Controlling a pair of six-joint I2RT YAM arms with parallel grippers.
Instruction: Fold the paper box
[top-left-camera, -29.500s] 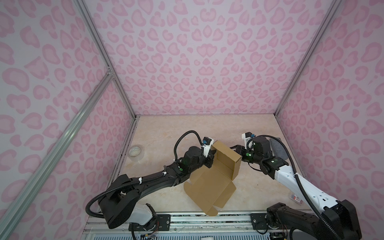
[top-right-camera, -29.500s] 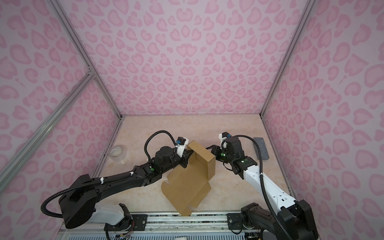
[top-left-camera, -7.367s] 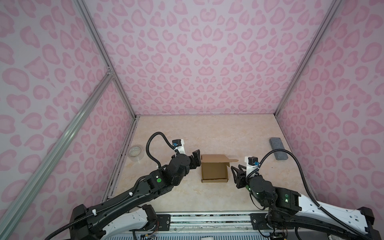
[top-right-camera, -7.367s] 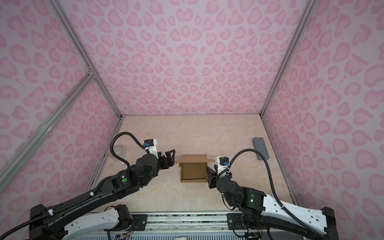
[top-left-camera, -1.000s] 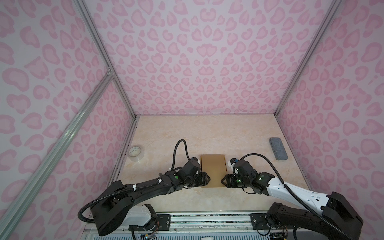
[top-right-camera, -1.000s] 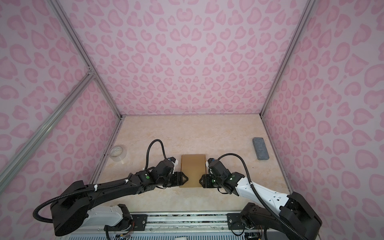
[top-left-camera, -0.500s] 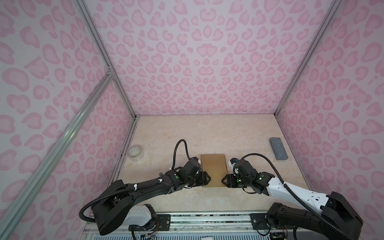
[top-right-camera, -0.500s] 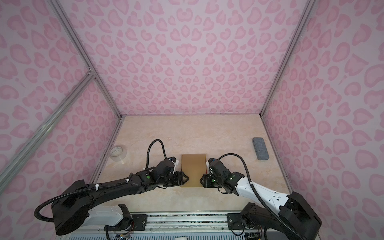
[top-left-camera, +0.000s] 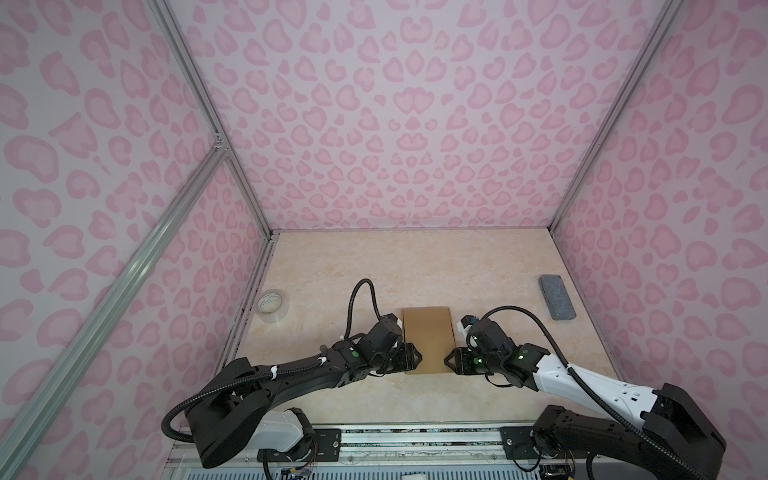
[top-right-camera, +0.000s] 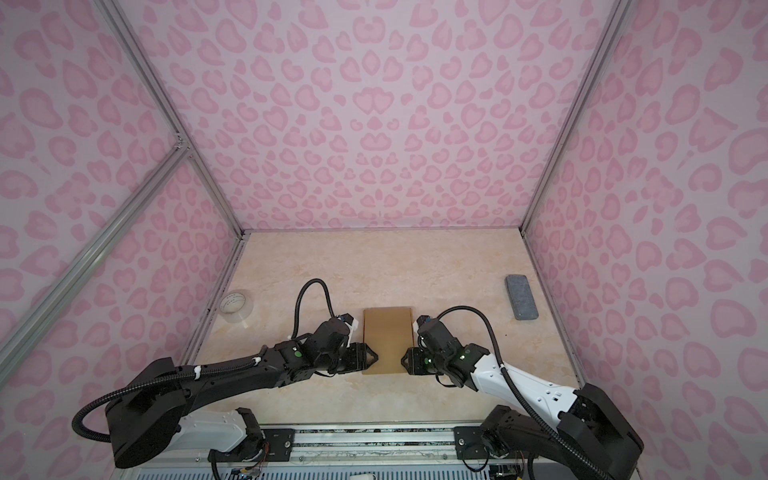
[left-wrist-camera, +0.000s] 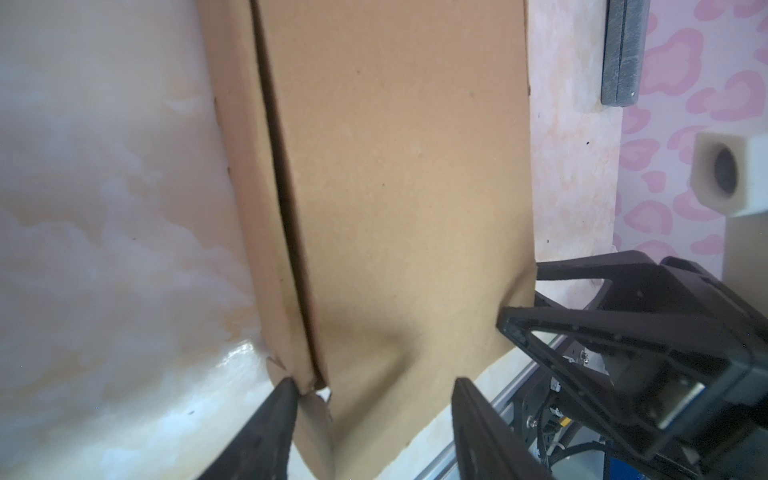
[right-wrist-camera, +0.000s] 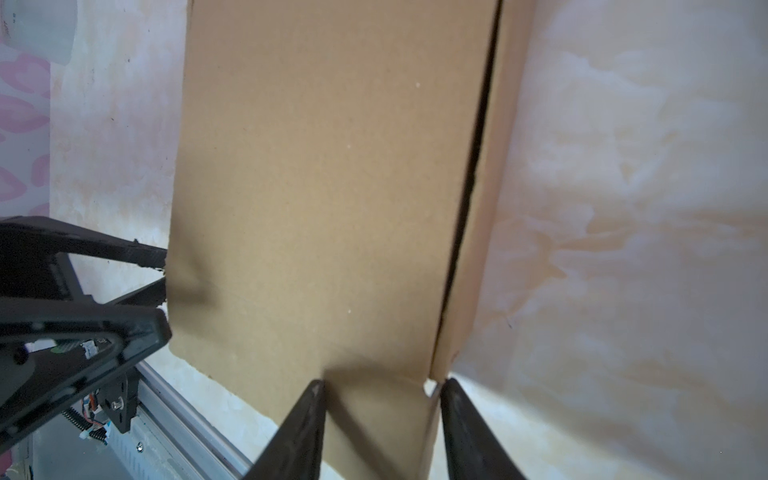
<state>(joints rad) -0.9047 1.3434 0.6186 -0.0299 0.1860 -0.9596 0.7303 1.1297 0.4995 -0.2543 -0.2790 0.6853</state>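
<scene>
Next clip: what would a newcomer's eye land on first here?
The flat brown cardboard paper box lies lid down mid-front on the beige marbled tabletop. The left tool and right tool straddle its near corners from opposite sides. Around it stand loud pink heart-patterned walls, with a grey rectangular block far right and a clear tape roll far left.

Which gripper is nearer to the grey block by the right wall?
Right. The right gripper is at the near right corner of the paper box, towards the grey block; the left gripper is at its near left corner.
</scene>
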